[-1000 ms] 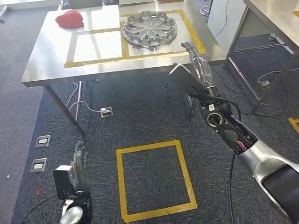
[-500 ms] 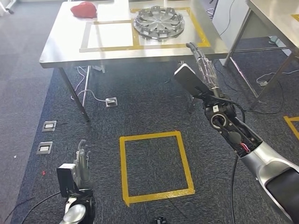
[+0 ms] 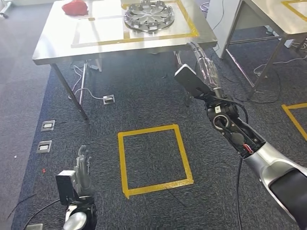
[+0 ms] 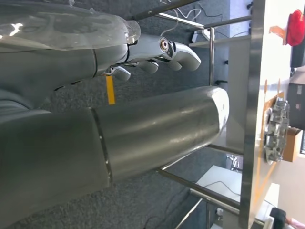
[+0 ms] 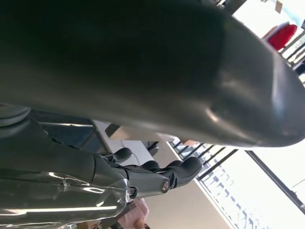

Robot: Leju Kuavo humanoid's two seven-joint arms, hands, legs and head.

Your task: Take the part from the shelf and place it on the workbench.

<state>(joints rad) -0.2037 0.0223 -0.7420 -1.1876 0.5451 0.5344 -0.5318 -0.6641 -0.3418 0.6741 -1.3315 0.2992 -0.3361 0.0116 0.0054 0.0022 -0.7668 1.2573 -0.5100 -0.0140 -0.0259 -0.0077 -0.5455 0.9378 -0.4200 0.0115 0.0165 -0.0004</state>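
The part, a silver wheel cover point(image 3: 149, 16), lies flat inside a yellow-taped frame on the steel workbench point(image 3: 54, 43) at the far side of the head view. It also shows edge-on in the left wrist view point(image 4: 275, 129). My right hand point(image 3: 203, 62) is raised in front of the bench's near edge, below the part and apart from it, fingers stretched out and holding nothing point(image 5: 144, 176). My left hand point(image 3: 82, 167) hangs low at the near left over the carpet, fingers straight and empty point(image 4: 154, 52).
A red cloth-like thing point(image 3: 75, 6) lies at the bench's far left. A yellow tape square point(image 3: 154, 160) marks the carpet before me. A second steel table point(image 3: 275, 14) stands at the right, with cables beneath. Floor sockets point(image 3: 48, 125) sit at the left.
The whole picture has shifted, so the camera moved: the bench now sits higher in the frame. Both hands keep the same pose, and the part stays on the bench.
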